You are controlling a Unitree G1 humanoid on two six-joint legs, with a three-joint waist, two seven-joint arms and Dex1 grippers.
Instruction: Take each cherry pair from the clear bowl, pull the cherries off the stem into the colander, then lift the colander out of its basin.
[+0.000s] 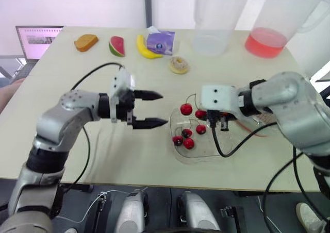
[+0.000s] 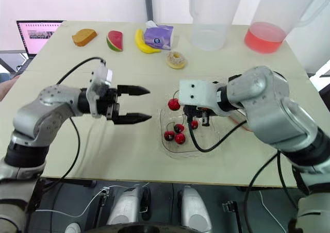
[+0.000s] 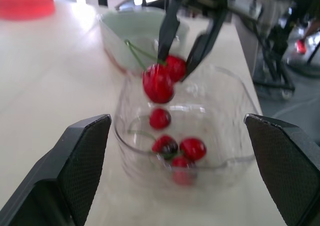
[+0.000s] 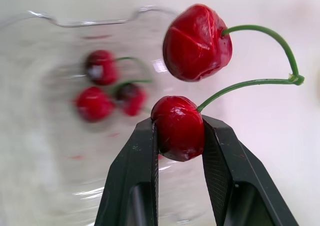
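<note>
right gripper (image 4: 179, 136) clamped on held cherry (image 4: 178, 127), pair up over bowl (image 1: 206, 151); free cherry (image 1: 186, 109) sits on side facing left gripper (image 1: 154, 108); that one's jaws wide apart, pointing straight at it; looks like left's grab imo

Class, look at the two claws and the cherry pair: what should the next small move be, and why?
Probably bring the open left claw in to close on the free cherry. The right claw is shut on the other cherry of the pair, held above the clear bowl, so a second grip seems needed to pull them off the stem.
</note>
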